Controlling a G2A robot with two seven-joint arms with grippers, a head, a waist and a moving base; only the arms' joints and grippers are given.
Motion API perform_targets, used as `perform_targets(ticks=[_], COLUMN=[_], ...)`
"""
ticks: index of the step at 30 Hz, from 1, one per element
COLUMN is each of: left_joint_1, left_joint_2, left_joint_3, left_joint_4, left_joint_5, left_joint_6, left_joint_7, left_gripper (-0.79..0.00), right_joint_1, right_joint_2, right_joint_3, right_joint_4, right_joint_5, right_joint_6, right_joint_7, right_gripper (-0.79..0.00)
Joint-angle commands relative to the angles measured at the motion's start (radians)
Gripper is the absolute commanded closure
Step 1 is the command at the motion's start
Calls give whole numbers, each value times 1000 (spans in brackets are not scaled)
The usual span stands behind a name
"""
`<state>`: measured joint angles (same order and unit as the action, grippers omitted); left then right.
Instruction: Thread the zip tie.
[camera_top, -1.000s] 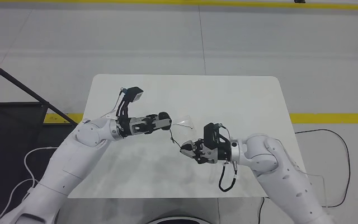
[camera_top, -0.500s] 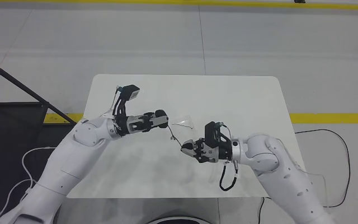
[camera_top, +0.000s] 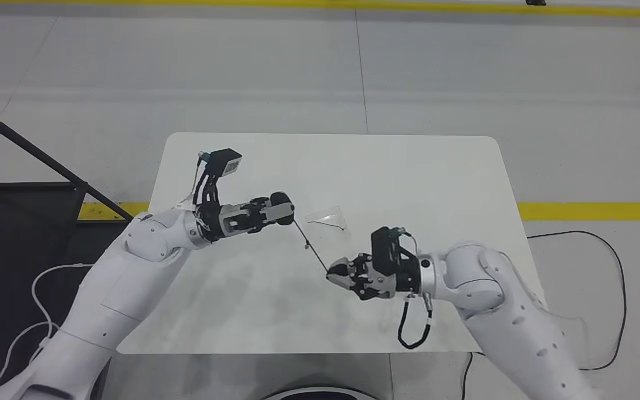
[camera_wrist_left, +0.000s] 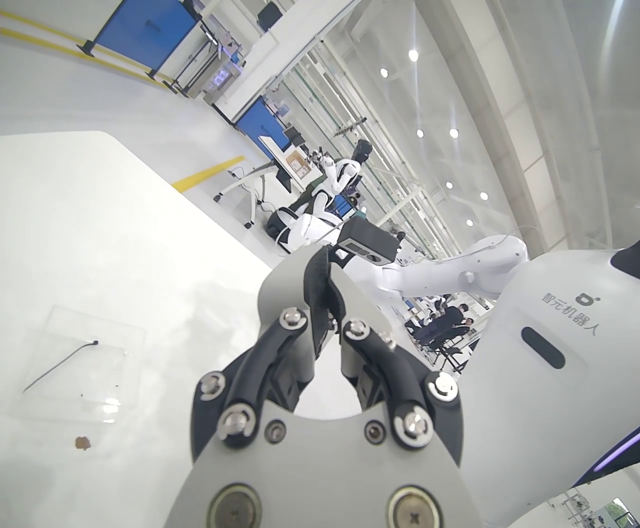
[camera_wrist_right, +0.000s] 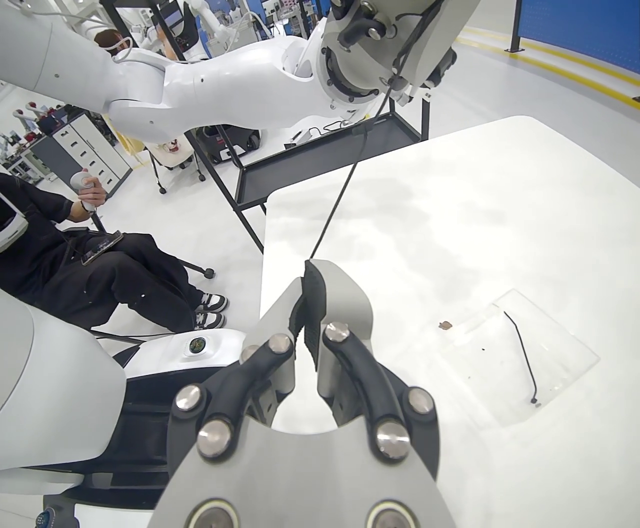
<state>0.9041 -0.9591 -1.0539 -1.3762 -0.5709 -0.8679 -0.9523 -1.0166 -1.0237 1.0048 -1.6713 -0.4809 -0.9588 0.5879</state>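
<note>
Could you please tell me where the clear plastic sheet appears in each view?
Top view: the clear plastic sheet lies on the table, just beyond the held zip tie.
Left wrist view: the sheet lies flat, a loose zip tie on it.
Right wrist view: the sheet lies flat, the same tie on it.
Shared landmark: the brown scrap beside the sheet, in both wrist views.

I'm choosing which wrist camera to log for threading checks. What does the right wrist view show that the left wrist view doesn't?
Right wrist view: the thin black zip tie runs straight from the shut right gripper up to the left gripper.
Left wrist view: the left gripper's shut fingertips are seen close up, with the right arm's white forearm beyond them.
Both: the white table, and on it the clear plastic sheet with a spare black zip tie and a small brown crumb beside the sheet.
</note>
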Motion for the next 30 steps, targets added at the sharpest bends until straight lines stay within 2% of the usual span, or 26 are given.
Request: perform_targets(ticks=[1, 5, 6, 7, 8, 12, 18, 24, 30], left_joint_1=[0, -1, -1, -1, -3, -6, 14, 54, 88], left_joint_2=[1, 3, 4, 4, 4, 0, -2, 3, 7], left_joint_3=[1, 5, 7, 9, 10, 10, -16, -75, -121], left_joint_4=[-1, -3, -2, -1, 2, 8, 8, 30, 37], left_joint_5=[-2, 12, 20, 29, 39, 78, 102, 137, 151], left_joint_6=[-2, -3, -2, -1, -1, 12, 25, 47, 70], left_joint_7=[2, 3, 2, 1, 1, 18, 90, 185, 233], left_gripper=[0, 0, -194, -754, -785, -785, -785, -785, -785], right_joint_1=[-3, -2, 0, 3, 6, 12, -13, -18, 31], right_joint_2=[2, 4, 4, 3, 4, 5, 10, 3, -23], right_joint_3=[2, 0, -2, -3, -3, 6, 33, 3, -115], right_joint_4=[-2, 0, -1, -3, -7, -67, -219, -342, -354], right_joint_5=[-1, -1, -1, -3, -8, -50, -198, -455, -771], right_joint_6=[-3, 2, 7, 14, 26, 119, 376, 716, 950], right_joint_7=[0, 0, 1, 2, 6, 31, 102, 244, 404], right_gripper=[0, 0, 0, 0, 0, 0, 0, 0, 0])
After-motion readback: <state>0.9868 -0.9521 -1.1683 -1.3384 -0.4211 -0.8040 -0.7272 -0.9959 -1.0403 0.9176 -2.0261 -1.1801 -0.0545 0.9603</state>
